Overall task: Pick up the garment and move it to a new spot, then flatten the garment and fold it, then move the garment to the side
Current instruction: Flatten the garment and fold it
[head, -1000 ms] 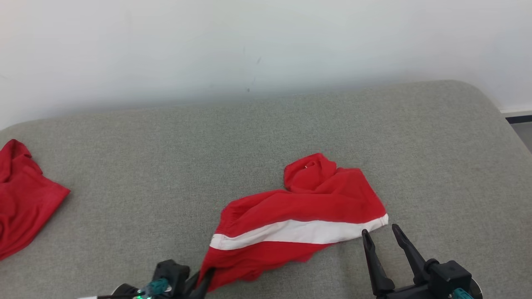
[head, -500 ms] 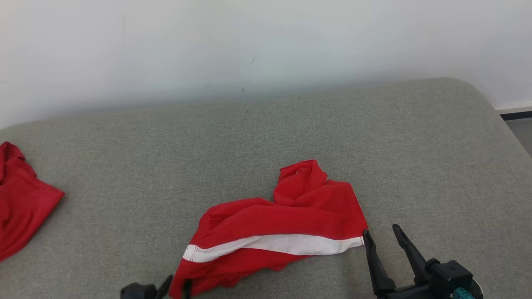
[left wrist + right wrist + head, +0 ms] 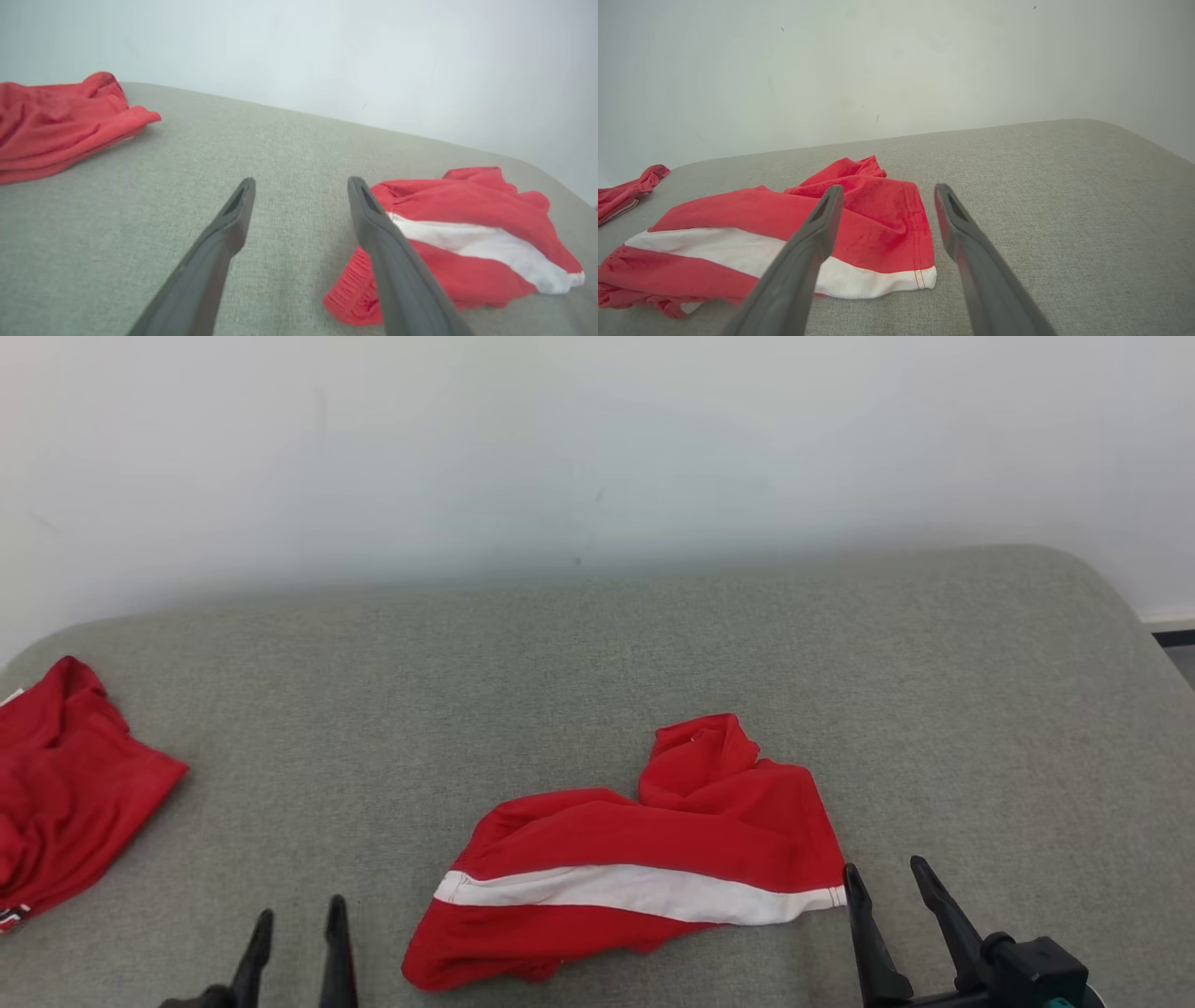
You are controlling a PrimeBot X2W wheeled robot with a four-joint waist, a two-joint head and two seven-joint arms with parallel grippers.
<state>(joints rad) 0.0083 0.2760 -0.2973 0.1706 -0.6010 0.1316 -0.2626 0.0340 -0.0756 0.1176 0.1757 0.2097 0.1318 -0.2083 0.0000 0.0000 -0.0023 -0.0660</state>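
The garment (image 3: 644, 859) is a pair of red shorts with a white stripe, lying rumpled on the grey cushion (image 3: 597, 653) near the front. It also appears in the left wrist view (image 3: 467, 233) and the right wrist view (image 3: 784, 228). My left gripper (image 3: 297, 917) stands open at the bottom left, a little to the left of the garment's waistband end, holding nothing. My right gripper (image 3: 887, 875) stands open at the bottom right, right beside the garment's hem corner. In the wrist views the left gripper (image 3: 301, 184) and the right gripper (image 3: 887, 191) both show spread fingers with nothing between them.
A second red garment (image 3: 65, 784) lies bunched at the cushion's far left edge, seen too in the left wrist view (image 3: 56, 126). A pale wall (image 3: 597, 448) runs behind the cushion. The cushion's rounded right end drops off toward the floor.
My left gripper has let go of the garment's lower left end, opened, and drawn away to the left. The garment now lies loose on the cushion. The camera shifted slightly.
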